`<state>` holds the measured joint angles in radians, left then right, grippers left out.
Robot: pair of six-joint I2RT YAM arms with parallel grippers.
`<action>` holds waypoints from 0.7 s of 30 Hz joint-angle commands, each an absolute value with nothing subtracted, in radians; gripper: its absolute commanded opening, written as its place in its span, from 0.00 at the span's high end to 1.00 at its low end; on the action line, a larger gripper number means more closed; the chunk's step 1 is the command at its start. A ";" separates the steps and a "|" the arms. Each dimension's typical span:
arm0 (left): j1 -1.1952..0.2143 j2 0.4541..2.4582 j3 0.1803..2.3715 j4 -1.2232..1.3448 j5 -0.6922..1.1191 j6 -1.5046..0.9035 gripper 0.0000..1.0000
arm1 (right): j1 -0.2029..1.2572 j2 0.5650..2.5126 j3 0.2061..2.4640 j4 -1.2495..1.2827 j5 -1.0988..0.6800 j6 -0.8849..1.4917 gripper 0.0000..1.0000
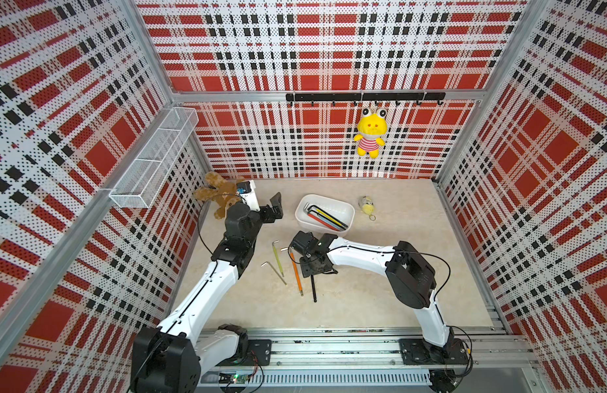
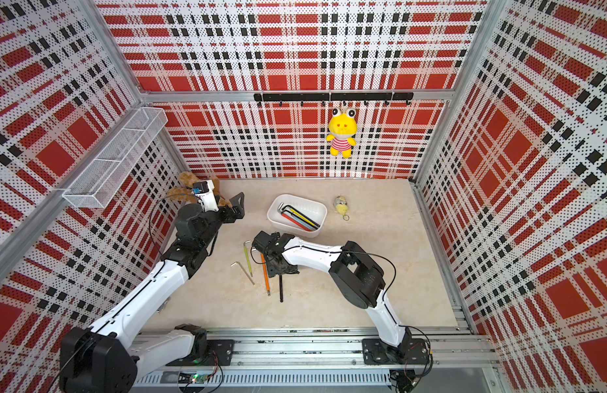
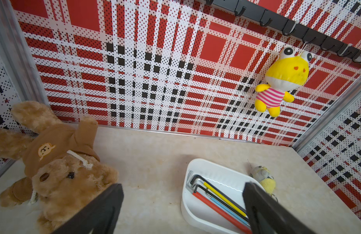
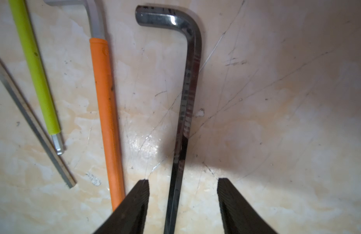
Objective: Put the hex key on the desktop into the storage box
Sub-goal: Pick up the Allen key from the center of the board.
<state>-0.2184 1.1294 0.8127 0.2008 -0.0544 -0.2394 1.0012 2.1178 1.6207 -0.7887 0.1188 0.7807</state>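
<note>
The right claw (image 4: 183, 180) stands released astride the black hex key (image 4: 193, 60), seemingly stiff and slick; best pinched mid-shaft.

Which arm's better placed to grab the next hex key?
Right. The right claw, open, straddles the black hex key on the desktop; the left claw hangs by the teddy bear, far from it.

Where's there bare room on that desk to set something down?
Bare desktop: right side, between right arm and side wall; front strip past the black hex key; back strip, between storage box and back wall. Crowded: middle, loose hex keys by the right gripper.
</note>
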 commanded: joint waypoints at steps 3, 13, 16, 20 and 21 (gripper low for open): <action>-0.214 1.114 0.797 0.226 -0.057 -0.241 0.01 | 1.016 2.159 1.655 -0.788 0.125 0.807 0.44; -0.213 1.111 0.793 0.231 -0.057 -0.243 0.01 | 1.024 2.186 1.667 -0.821 0.128 0.817 0.51; -0.212 1.109 0.789 0.234 -0.058 -0.244 0.01 | 1.026 2.194 1.666 -0.827 0.119 0.819 0.57; -0.213 1.108 0.789 0.235 -0.057 -0.245 0.01 | 1.028 2.196 1.662 -0.821 0.108 0.819 0.67; -0.213 1.108 0.790 0.234 -0.057 -0.245 0.01 | 1.028 2.197 1.662 -0.824 0.107 0.819 0.68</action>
